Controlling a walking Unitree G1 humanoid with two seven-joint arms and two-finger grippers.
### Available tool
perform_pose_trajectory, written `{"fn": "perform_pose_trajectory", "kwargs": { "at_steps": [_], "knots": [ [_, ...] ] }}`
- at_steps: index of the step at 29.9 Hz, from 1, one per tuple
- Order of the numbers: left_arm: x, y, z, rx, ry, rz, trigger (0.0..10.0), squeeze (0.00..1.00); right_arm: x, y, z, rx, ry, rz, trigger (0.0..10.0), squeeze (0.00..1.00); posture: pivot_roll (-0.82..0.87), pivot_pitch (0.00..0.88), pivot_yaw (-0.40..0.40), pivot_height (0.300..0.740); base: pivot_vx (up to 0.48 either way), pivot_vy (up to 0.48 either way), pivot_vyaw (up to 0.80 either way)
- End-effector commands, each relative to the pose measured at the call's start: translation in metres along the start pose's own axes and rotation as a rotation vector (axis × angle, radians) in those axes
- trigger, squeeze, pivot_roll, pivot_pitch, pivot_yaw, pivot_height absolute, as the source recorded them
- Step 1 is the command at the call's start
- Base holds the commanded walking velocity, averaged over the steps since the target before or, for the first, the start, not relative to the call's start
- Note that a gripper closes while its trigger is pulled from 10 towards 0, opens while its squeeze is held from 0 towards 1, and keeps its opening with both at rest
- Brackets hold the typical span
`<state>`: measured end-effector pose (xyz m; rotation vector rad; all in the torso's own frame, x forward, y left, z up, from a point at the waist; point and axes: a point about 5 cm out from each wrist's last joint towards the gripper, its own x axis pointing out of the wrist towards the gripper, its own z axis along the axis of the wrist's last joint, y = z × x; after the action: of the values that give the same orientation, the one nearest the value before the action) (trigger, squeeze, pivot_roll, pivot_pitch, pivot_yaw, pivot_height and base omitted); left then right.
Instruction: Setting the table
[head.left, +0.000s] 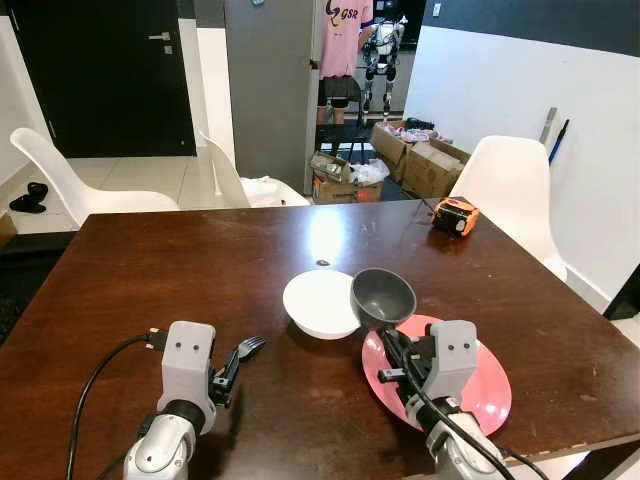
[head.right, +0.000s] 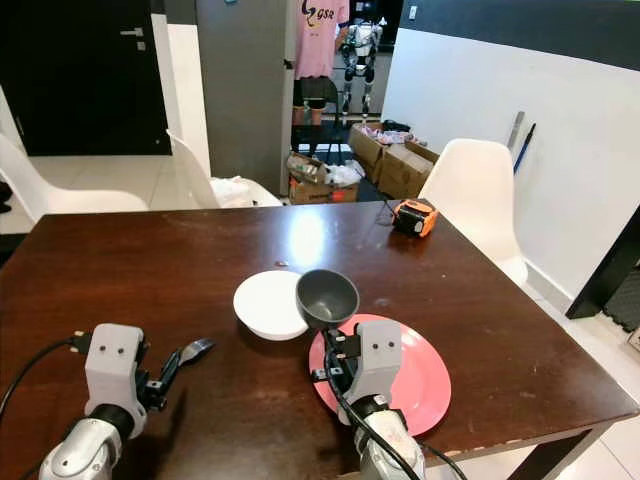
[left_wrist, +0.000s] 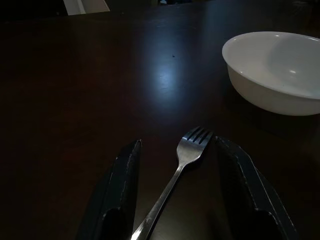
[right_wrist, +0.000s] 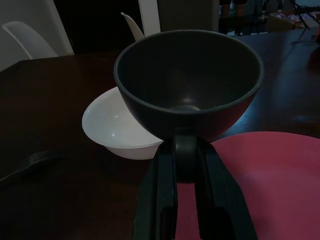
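A dark brown wooden table (head.left: 200, 270) was seen from above, with white chairs (head.left: 505, 185) set around it. Near its front edge a pink plate (head.left: 490, 385) lay flat, and a white bowl (head.left: 318, 303) stood just beside it, toward the robot's left.

The right claw (right_wrist: 186, 150) was clenched on a dark grey bowl (head.left: 383, 295) below its rim, as shown in the right wrist view. The grey bowl was held upright and lifted clear of the table, above the far-left edge of the pink plate and close against the white bowl's right side. Whether the two bowls touched could not be told.

The left claw (left_wrist: 177, 157) was released, its two black fingers spread apart low over the table. A metal fork (left_wrist: 182, 160) was seen between those fingers, its tines pointing away from the wrist toward the white bowl. The fork's handle ran back between the fingers; whether it was touched by them could not be told.

An orange tape measure (head.left: 455, 216) rested on the far right part of the table, well apart from the dishes.
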<state>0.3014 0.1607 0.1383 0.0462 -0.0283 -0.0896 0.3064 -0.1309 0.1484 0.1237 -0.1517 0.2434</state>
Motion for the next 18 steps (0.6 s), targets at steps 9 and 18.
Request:
{"fn": "perform_pose_trajectory", "kwargs": {
  "at_steps": [9, 18],
  "knots": [
    [-0.0029, 0.0013, -0.009, 0.002, 0.042, 0.009, 10.0, 0.0, -0.0026, 0.0008, -0.0024, 0.001, 0.008, -0.001, 10.0, 0.0, 0.01, 0.073, 0.032, 0.74, 0.0, 0.0, 0.0],
    [-0.0033, 0.0015, -0.0092, 0.002, 0.043, 0.01, 10.0, 0.0, -0.0029, 0.0013, -0.002, 0.0, 0.004, 0.0, 10.0, 0.0, 0.01, 0.074, 0.032, 0.74, 0.0, 0.0, 0.0]
  ]
}}
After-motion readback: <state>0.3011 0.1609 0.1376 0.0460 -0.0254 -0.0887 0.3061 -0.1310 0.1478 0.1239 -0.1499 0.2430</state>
